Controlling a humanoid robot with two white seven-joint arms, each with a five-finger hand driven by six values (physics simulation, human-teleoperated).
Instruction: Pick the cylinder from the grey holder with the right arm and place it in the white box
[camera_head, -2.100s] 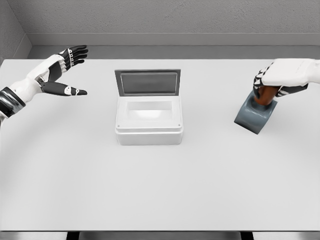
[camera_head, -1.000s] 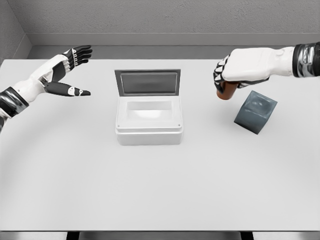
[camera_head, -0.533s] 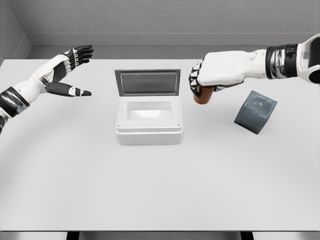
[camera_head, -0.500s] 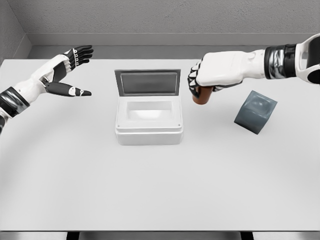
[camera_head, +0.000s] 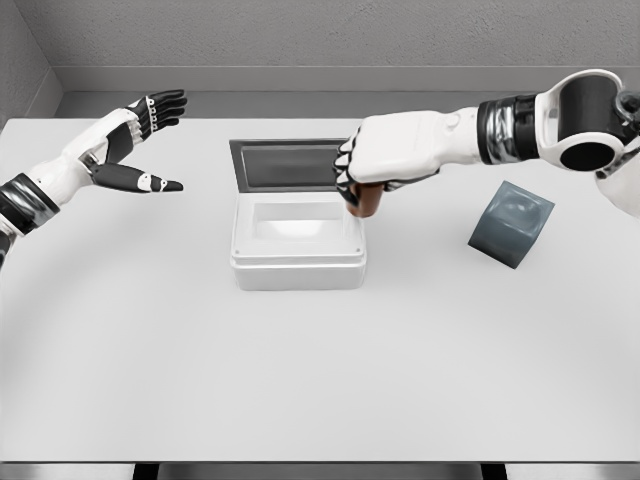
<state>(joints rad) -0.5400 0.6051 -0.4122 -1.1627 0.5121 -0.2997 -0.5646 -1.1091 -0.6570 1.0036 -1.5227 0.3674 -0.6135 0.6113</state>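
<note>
Right hand (camera_head: 385, 165), fingers curled tight around the reddish-brown cylinder (camera_head: 366, 201), has carried it from the tilted grey holder (camera_head: 511, 224) to the open white box's (camera_head: 297, 262) right rim; release into box next.

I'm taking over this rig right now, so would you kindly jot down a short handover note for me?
Right hand: shut on the brown cylinder, held above the right rim of the white box.
Left hand: open, idle over the table's far left, holding nothing.
Grey holder: empty, tilted, on the table to the right of the box.
White box: lid up, interior looks empty.
Done: cylinder is out of the holder and carried to the box.
Left: centre it over the opening, lower, release, withdraw the right arm.
</note>
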